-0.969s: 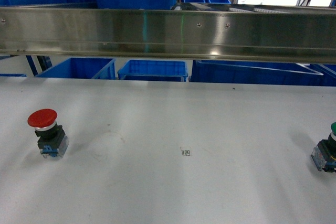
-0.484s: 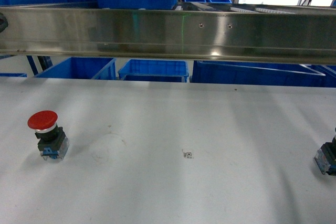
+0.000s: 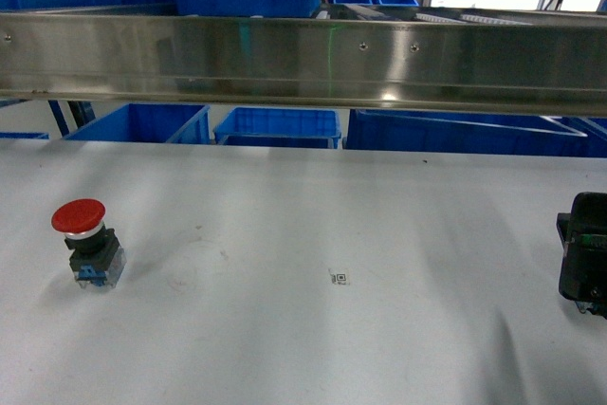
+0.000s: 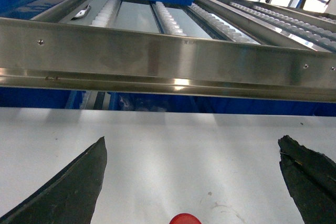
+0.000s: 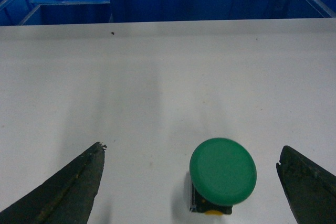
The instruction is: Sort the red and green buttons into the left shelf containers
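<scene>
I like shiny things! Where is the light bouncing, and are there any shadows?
Head view: the steel bar gleams softly, and a faint shadow lies beside the red button. Left wrist view: one bright glint under the bar. Right wrist view: long gray shadows streak the table near the green button.

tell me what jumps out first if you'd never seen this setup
Probably the red button, standing alone on the left of the white table. Next, the green button between the open right gripper fingers, then the wide steel rail with blue bins behind it.
</scene>
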{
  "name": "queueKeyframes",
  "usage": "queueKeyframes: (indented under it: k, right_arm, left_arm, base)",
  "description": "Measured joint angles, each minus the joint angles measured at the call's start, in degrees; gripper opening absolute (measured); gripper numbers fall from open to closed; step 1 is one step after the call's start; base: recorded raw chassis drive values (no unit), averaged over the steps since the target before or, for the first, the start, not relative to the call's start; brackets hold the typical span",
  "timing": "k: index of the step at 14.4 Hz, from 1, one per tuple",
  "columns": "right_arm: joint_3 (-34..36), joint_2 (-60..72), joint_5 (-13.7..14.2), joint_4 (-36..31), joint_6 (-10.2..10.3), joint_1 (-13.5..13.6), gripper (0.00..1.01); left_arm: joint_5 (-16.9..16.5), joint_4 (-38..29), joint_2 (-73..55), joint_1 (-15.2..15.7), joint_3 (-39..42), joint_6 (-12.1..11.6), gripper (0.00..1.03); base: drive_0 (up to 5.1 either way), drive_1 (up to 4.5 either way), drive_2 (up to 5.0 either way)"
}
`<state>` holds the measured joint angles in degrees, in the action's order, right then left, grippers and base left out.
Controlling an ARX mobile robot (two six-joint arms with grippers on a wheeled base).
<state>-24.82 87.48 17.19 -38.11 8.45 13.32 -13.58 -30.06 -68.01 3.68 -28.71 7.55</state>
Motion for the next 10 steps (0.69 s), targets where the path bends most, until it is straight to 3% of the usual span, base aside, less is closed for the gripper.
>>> queueKeyframes:
  k: [4, 7, 10]
  right_arm:
    - [-0.92, 5.75, -0.07, -4.0, -0.02, -6.32, 0.98]
    - [-1.81, 11.41, -2.58, -6.95, 0.68, -6.64, 0.98]
    - [-6.78, 20.96, -2.43, -11.1, 0.48, -7.8, 0.98]
  left_arm:
    - [0.0, -0.04, 0.02, -0.11, 0.0, 0.0, 0.98]
    - [-0.17, -0.04, 0.02, -0.2, 0.0, 0.0, 0.98]
    - [-0.15, -0.02, 0.02, -0.15, 0.0, 0.0, 0.98]
  base:
    - [0.0, 0.0, 0.0]
    - [0.0, 0.0, 0.0]
    - [0.0, 0.0, 0.0]
